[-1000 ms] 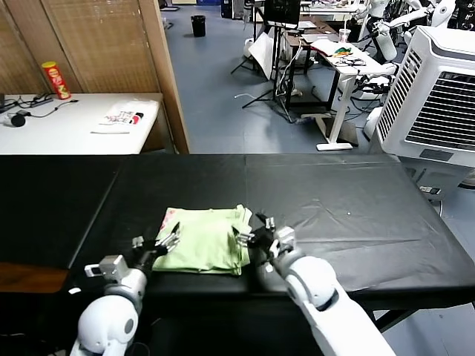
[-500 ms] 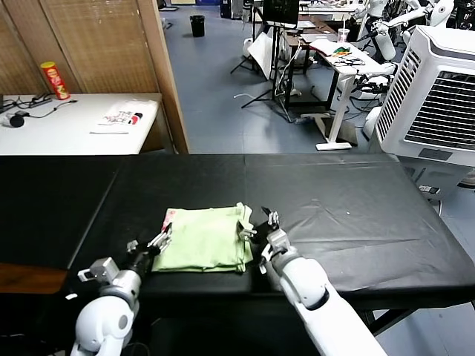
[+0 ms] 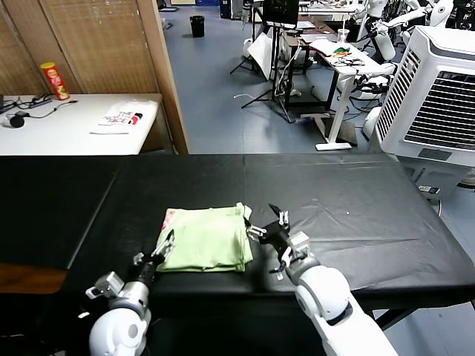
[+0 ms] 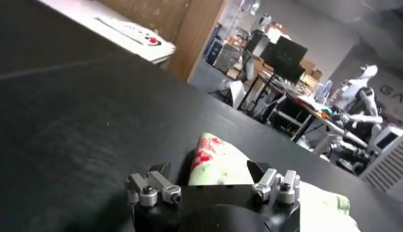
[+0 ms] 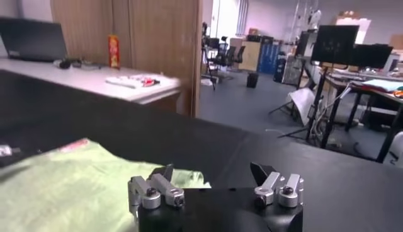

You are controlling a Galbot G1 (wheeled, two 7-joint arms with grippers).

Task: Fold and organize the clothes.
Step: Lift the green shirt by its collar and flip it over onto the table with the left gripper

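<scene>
Open black table is seen on every side of the folded T-shirt, the widest stretches lying behind it and to its right. Its near left corner is flanked by the left gripper, its right edge by the right gripper; both are held with jaws apart, off the cloth.

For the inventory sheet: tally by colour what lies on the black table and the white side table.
Pale green: 1, the folded T-shirt on the black table
Red: 1, the canister on the white table
White with red print: 1, the packet
Black: 3, the cable, the round device beside it and the laptop
Total: 6
</scene>
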